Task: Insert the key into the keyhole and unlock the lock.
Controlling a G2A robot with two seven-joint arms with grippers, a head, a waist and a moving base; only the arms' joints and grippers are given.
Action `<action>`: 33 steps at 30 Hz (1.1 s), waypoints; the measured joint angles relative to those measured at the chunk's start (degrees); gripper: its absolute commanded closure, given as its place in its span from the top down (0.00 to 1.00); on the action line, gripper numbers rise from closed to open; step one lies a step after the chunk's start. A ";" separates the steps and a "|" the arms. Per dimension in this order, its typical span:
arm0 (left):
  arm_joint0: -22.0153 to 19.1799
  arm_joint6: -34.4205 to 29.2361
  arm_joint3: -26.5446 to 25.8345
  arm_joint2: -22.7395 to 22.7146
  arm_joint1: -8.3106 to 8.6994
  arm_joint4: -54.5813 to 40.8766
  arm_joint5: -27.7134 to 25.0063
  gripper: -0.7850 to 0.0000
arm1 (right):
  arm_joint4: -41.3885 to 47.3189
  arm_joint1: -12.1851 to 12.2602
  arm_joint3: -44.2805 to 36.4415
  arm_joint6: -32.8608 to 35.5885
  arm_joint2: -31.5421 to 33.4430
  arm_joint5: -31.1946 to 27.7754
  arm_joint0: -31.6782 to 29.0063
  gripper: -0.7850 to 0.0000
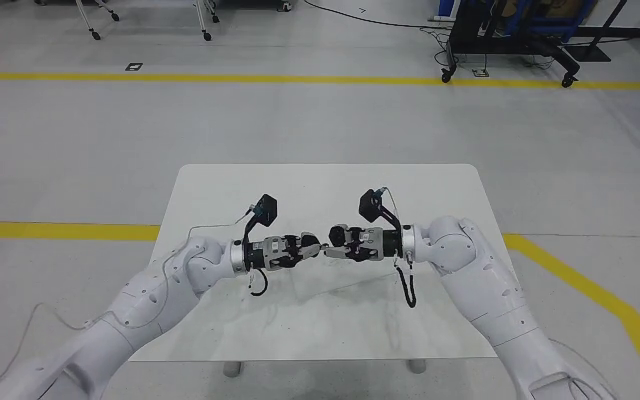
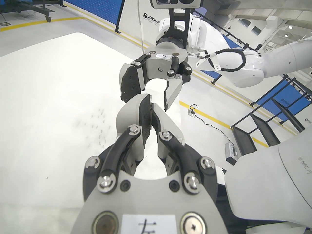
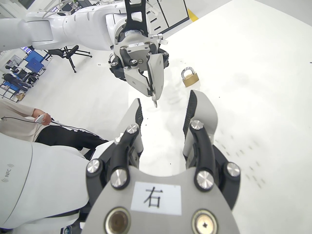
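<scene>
A brass padlock (image 3: 190, 77) with a steel shackle lies flat on the white table (image 1: 420, 190). My left gripper (image 3: 153, 94) is shut on a small silver key (image 3: 155, 101), whose blade sticks out past the fingertips. Both grippers hang tip to tip above the table's middle. My right gripper (image 3: 165, 97) is open and holds nothing; its two fingers stand on either side of the left gripper's tip (image 2: 150, 102). The padlock rests on the table just beyond both grippers, apart from them. In the top view the left gripper (image 1: 318, 245) and right gripper (image 1: 336, 243) almost touch.
Small dark specks mark the table surface (image 2: 97, 122). The table's edges lie well away from the grippers on all sides. A grey floor with yellow lines (image 1: 300, 77) surrounds the table.
</scene>
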 measured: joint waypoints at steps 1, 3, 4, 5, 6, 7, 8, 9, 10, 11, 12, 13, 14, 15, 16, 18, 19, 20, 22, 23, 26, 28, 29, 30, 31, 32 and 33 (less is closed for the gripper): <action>-0.16 0.38 0.05 0.32 0.04 0.32 0.00 0.00 | 0.42 0.07 0.17 0.12 -0.10 -0.21 0.14 0.44; -0.49 1.33 0.14 1.06 0.10 0.88 0.00 0.00 | 1.41 0.24 0.51 0.44 -0.24 -0.61 0.40 0.42; -0.60 1.65 0.17 1.30 0.11 1.03 0.00 0.00 | 1.71 0.30 0.60 0.59 -0.32 -0.71 0.46 0.41; -0.79 2.11 0.19 1.70 0.13 1.23 0.00 0.00 | 2.12 0.39 0.72 0.85 -0.47 -0.80 0.57 0.41; -0.96 2.45 0.25 2.05 0.14 1.40 0.00 0.00 | 2.41 0.46 0.81 1.12 -0.63 -0.83 0.66 0.40; -1.15 2.78 0.34 2.42 0.15 1.53 0.00 0.00 | 2.61 0.52 0.90 1.36 -0.84 -0.82 0.74 0.37; -1.42 3.18 0.46 2.90 0.16 1.68 0.00 0.00 | 2.85 0.58 1.04 1.63 -1.16 -0.78 0.86 0.34; -1.62 3.49 0.55 3.25 0.17 1.77 0.00 0.00 | 3.00 0.62 1.17 1.74 -1.41 -0.77 0.96 0.29; -1.82 3.78 0.63 3.60 0.19 1.87 0.00 0.00 | 3.21 0.65 1.33 1.74 -1.64 -0.77 1.07 0.26; -2.08 4.19 0.72 4.06 0.22 1.98 0.00 0.00 | 3.47 0.68 1.60 1.67 -1.95 -0.83 1.21 0.23; -2.26 4.50 0.78 4.40 0.24 2.08 0.00 0.00 | 3.66 0.70 1.82 1.63 -2.21 -0.91 1.33 0.19; -2.43 4.80 0.81 4.75 0.26 2.19 0.00 0.00 | 3.82 0.71 2.03 1.62 -2.48 -1.00 1.46 0.17; -2.66 5.24 0.85 5.19 0.29 2.38 0.00 0.00 | 4.04 0.72 2.30 1.64 -2.87 -1.12 1.66 0.15; -2.84 5.57 0.91 5.51 0.32 2.56 0.00 0.00 | 4.17 0.74 2.44 1.69 -3.16 -1.23 1.81 0.11; -3.02 5.92 0.98 5.83 0.35 2.73 0.00 0.00 | 4.28 0.75 2.56 1.71 -3.42 -1.34 1.96 0.00; -3.41 6.68 1.21 6.56 0.41 3.03 0.00 0.00 | 4.59 0.82 2.70 1.69 -3.90 -1.72 2.21 0.00; -3.58 6.98 1.29 6.88 0.43 3.14 0.00 0.00 | 4.74 0.87 2.74 1.65 -4.05 -1.93 2.27 0.00; -3.81 7.38 1.38 7.29 0.45 3.27 0.00 0.00 | 4.91 0.94 2.79 1.59 -4.19 -2.21 2.32 0.00; -4.12 8.03 1.55 7.87 0.48 3.43 0.00 0.00 | 5.03 1.07 2.86 1.52 -4.39 -2.59 2.36 0.00; -4.29 8.55 1.78 8.21 0.50 3.45 0.00 0.25 | 5.08 1.15 2.88 1.43 -4.50 -2.82 2.36 0.00; -4.83 9.61 2.85 8.74 0.51 3.79 -0.01 1.00 | 5.51 1.39 2.99 0.80 -4.57 -3.60 2.17 0.00; -5.11 10.50 3.31 8.84 0.50 4.02 0.00 1.00 | 6.10 1.59 3.23 0.14 -4.30 -4.39 1.92 0.00; -5.27 11.27 3.57 8.81 0.56 4.44 0.00 1.00 | 6.48 1.77 3.51 -0.37 -3.94 -5.01 1.71 0.00; -5.34 12.03 3.71 8.73 0.64 4.87 0.00 1.00 | 6.73 1.92 3.79 -0.87 -3.54 -5.50 1.52 0.00; -5.34 13.02 3.83 8.57 0.76 5.33 0.00 1.00 | 6.97 2.10 4.13 -1.48 -3.00 -6.05 1.27 0.00; -5.24 14.60 4.02 8.29 0.98 5.97 0.00 1.00 | 7.33 2.39 4.67 -2.38 -2.10 -6.84 0.83 0.00; -5.11 15.90 4.19 8.04 1.19 6.54 0.00 1.00 | 7.60 2.64 5.06 -3.09 -1.29 -7.53 0.42 0.00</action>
